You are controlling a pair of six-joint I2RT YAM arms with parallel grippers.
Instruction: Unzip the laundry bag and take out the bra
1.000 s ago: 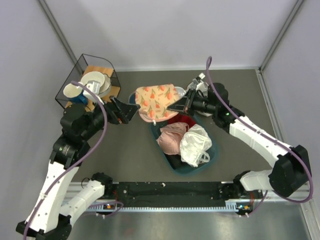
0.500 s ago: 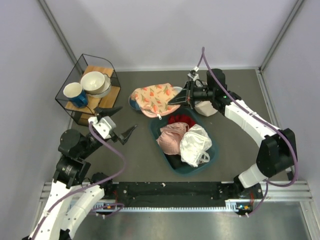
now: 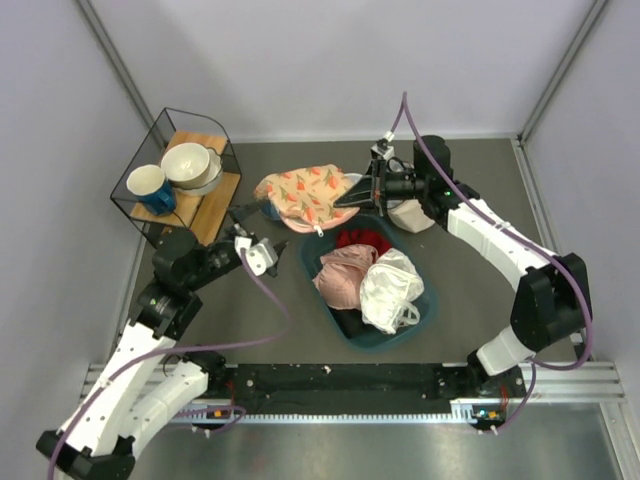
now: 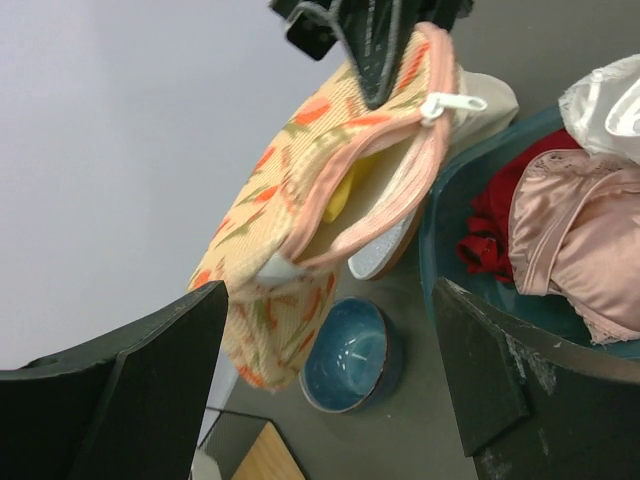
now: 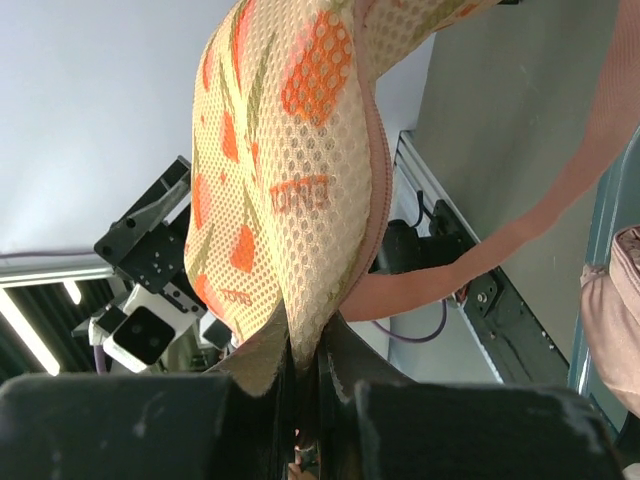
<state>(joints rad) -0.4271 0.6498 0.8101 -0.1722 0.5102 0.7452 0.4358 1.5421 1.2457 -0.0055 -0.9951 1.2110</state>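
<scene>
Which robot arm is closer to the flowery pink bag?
Right. The right gripper pinches the laundry bag at its edge; the left gripper hovers open just short of its mouth.

You are looking at the bag (image 3: 303,195) hanging by its right edge from the right gripper (image 3: 345,205), behind the basin (image 3: 425,300), with its left end over a bowl (image 4: 345,352) sitting on the table (image 3: 480,200). The bra (image 4: 342,195) is lying inside the bag, showing at its mouth. The left gripper (image 3: 262,232) is pointing at the bag from the front left, apart from it. A heap of garments (image 3: 345,275) is lying in the basin. A pouch (image 3: 412,215) is lying right of the bag, just behind the basin. At the rear left a rack (image 3: 215,195) is standing, carrying a mug (image 3: 148,187) left of stacked bowls (image 3: 190,165).
</scene>
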